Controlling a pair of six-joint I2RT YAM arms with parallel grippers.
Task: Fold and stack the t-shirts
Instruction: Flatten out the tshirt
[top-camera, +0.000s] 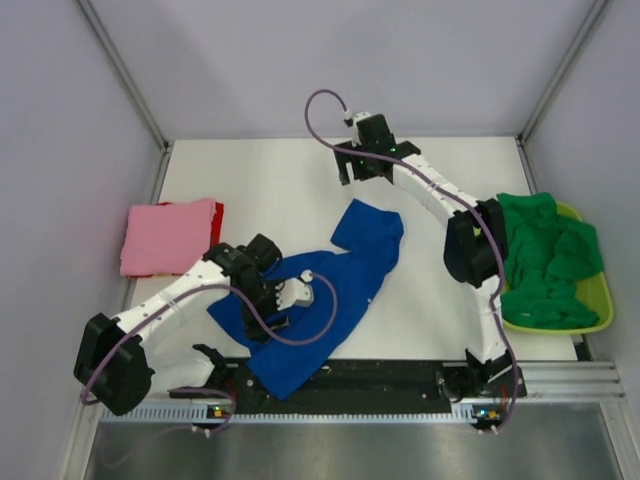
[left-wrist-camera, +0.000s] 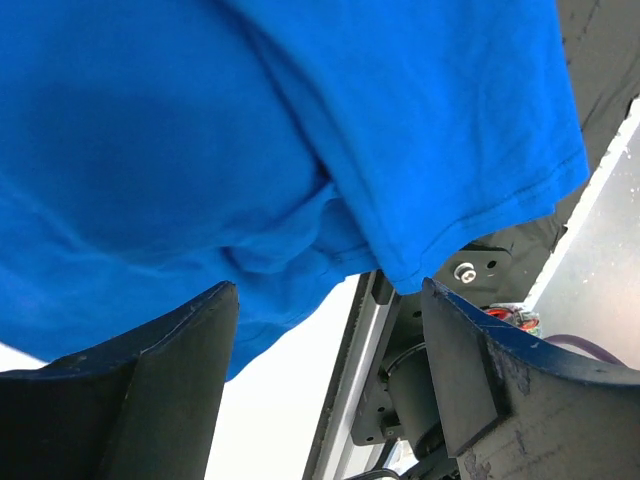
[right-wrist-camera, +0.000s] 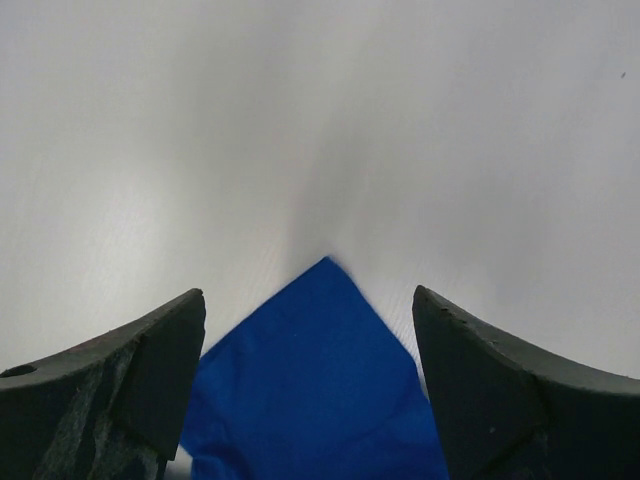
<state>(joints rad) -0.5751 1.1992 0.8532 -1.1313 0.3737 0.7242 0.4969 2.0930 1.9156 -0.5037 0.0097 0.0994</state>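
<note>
At table (top-camera: 280, 180) centre: rumpled royal-blue cloth t-shirt (top-camera: 355, 268), unfolded. Left gripper (left-wrist-camera: 330, 300) spread wide at cloth, holding nothing; right gripper (right-wrist-camera: 310, 300) likewise wide, empty, blue corner lying between jaws. Likely flattening step; next: grip corners, pull flat.

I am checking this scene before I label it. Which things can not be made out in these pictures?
- Top view: the left arm covers the middle of the blue t-shirt.
- Top view: green t-shirts lie heaped in the basket, the right arm only reaching their left edge; their number is unclear.
- Top view: a red thing under the pink t-shirt shows only an edge.
</note>
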